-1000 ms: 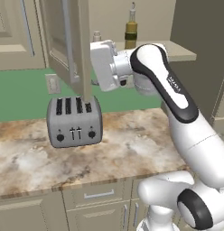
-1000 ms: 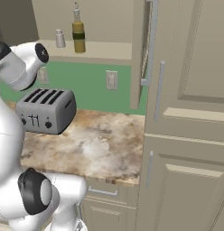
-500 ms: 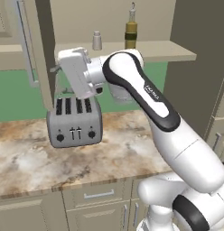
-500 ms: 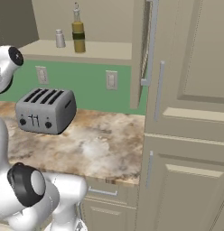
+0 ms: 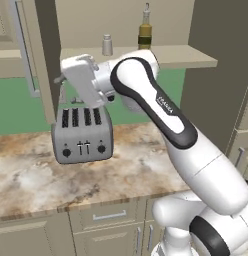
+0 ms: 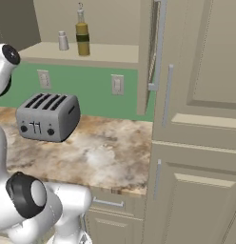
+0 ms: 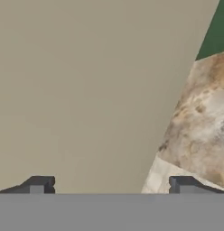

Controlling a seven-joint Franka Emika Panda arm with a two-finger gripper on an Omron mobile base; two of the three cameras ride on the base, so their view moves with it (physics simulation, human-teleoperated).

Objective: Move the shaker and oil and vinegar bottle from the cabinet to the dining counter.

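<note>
Gripper [image 7: 109, 185], fingers spread and empty, faces the open cabinet door [image 5: 46, 55]; shaker [image 5: 107, 45] and oil and vinegar bottle [image 5: 144, 31] await on the shelf.

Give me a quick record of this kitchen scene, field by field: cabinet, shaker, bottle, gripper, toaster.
cabinet: door open, shelf exposed
shaker: upright on the shelf, left of the bottle
oil and vinegar bottle: upright on the shelf, apart from the shaker
gripper: open, empty, facing the door panel
toaster: on the marbled worktop below the shelf
</note>
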